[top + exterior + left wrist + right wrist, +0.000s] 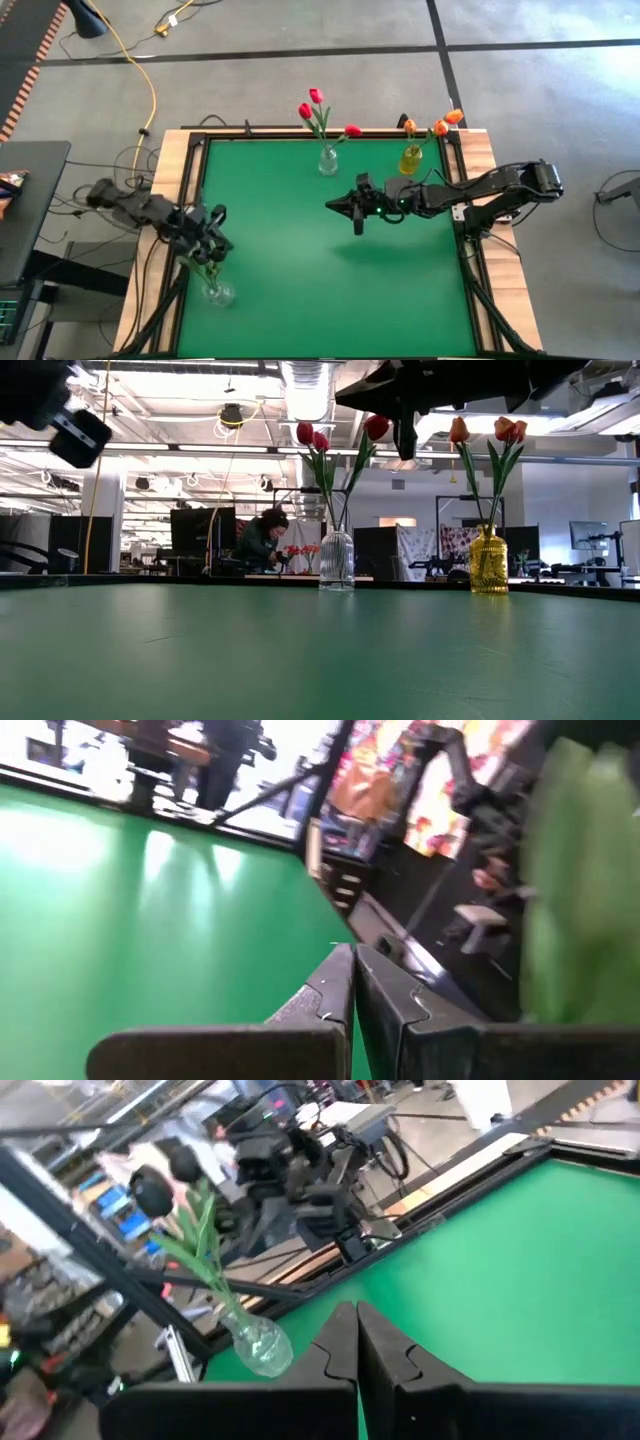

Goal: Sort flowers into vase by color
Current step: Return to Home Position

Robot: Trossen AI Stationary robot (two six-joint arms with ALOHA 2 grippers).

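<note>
Three vases stand on the green table. A clear ribbed vase (327, 160) (336, 560) at the far edge holds red tulips (316, 108) (318, 438). A yellow vase (410, 158) (488, 560) to its right holds orange tulips (440, 125) (500, 430). A clear vase (216, 291) (257, 1345) near the left edge holds dark tulips (165, 1175) with green leaves. My left gripper (212, 238) (353, 958) hovers shut just beside those stems; a blurred green leaf (580, 870) is close to its camera. My right gripper (340, 207) (356, 1316) is shut and empty, raised over the table's middle.
The table's wooden frame (190, 170) and black rails run round the mat. Open green mat (320, 290) lies between the arms and toward the near edge. A person (262, 540) sits in the room beyond the far edge.
</note>
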